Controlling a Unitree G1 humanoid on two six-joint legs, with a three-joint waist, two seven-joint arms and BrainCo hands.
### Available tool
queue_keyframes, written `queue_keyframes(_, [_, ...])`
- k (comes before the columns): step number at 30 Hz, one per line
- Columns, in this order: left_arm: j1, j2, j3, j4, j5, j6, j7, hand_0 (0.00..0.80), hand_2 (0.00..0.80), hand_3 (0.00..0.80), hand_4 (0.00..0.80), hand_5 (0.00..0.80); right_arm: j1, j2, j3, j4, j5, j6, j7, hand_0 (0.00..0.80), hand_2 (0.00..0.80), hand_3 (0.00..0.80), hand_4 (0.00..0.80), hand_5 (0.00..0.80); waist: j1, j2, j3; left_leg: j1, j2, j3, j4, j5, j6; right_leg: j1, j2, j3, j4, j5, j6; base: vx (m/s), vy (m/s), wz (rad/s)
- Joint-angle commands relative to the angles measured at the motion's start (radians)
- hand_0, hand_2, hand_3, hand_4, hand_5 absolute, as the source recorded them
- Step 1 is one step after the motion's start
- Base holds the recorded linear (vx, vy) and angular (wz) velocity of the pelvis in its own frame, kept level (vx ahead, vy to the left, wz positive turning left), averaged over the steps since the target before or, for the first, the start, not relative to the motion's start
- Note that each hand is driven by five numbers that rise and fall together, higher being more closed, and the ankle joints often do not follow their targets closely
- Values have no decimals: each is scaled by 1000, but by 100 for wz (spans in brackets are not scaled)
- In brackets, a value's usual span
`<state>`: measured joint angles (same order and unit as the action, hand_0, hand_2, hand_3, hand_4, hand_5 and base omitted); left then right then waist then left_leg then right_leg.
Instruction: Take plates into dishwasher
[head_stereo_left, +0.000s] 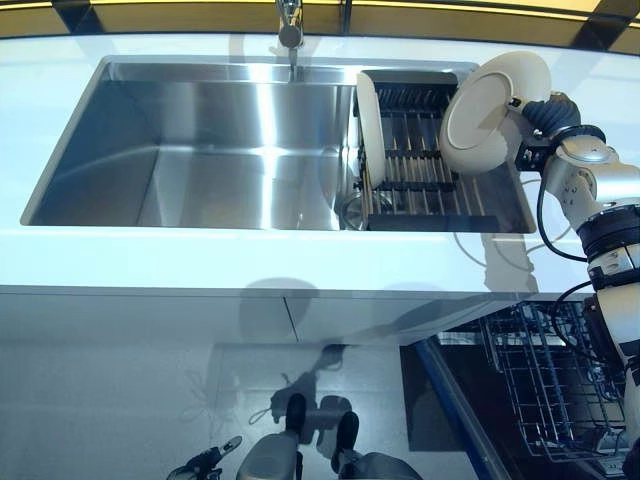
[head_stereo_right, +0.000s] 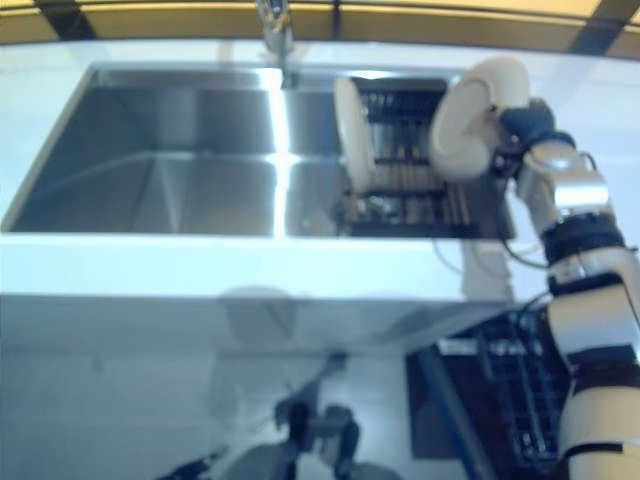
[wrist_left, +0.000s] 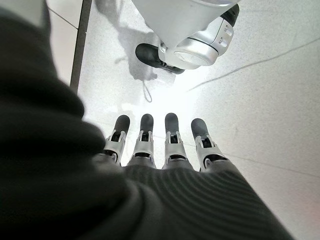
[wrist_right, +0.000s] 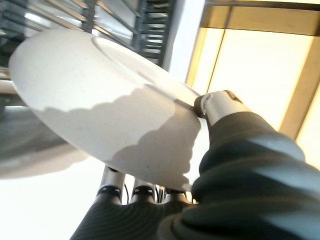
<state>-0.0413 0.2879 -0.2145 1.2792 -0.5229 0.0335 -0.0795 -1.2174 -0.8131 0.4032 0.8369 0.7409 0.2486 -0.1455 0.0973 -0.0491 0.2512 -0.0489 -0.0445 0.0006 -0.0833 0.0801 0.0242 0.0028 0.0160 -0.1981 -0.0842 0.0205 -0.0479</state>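
Observation:
My right hand (head_stereo_left: 545, 112) is shut on the rim of a white plate (head_stereo_left: 490, 110) and holds it tilted above the right end of the dark drying rack (head_stereo_left: 415, 175) in the sink. The right wrist view shows the plate (wrist_right: 100, 100) pinched between thumb and fingers. A second white plate (head_stereo_left: 370, 125) stands on edge in the rack's left end. The open dishwasher's wire basket (head_stereo_left: 545, 385) is at the lower right, below the counter. My left hand (wrist_left: 165, 145) hangs low by the floor with straight fingers, empty.
A steel sink (head_stereo_left: 200, 150) with a tap (head_stereo_left: 290, 35) fills the white counter (head_stereo_left: 250, 260). A round drain strainer (head_stereo_left: 353, 210) lies beside the rack. The dishwasher door (head_stereo_left: 450, 400) stands open over the floor at the right.

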Motion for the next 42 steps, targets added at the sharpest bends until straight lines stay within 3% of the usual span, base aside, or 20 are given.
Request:
queue_keyframes(1, [14,16,-51,36,34,-5,3,0,0,0,0,0,-88,-66,27,-58,34,-98,-19,800,800,800,800,800,6,-56,-105,-1,49,6,-4,-18,-70,-48,-127,38,-3,106,147,13,5,-5])
queue_keyframes(9, [26,18,-44,52,70,7,9,0,0,0,0,0,-113,-158,58,-75,27,-78,13,800,800,800,800,800,-26,-83,-169,42,54,37,-4,-41,-66,-20,-115,68,-3,101,150,44,1,-8])
queue_keyframes(15, [37,37,-33,69,111,26,-1,0,0,0,0,0,-73,-278,52,-46,-10,-60,94,800,800,800,800,800,-84,-85,-225,88,67,90,-4,-65,-62,-6,-97,126,-3,101,154,45,-37,-58])
queue_keyframes(26, [39,45,-26,55,161,41,-22,0,0,0,0,0,40,-448,38,13,-195,-54,273,800,800,800,800,800,-144,-79,-237,103,85,129,-4,-74,-64,-12,-79,179,-3,95,153,-6,-32,-21])
queue_keyframes(42, [37,57,1,32,206,50,-26,0,0,0,0,0,251,-542,7,-20,-409,-65,474,800,800,800,800,800,-194,-75,-232,103,97,168,-4,-74,-63,-31,-64,213,-3,97,153,-27,-23,-8])
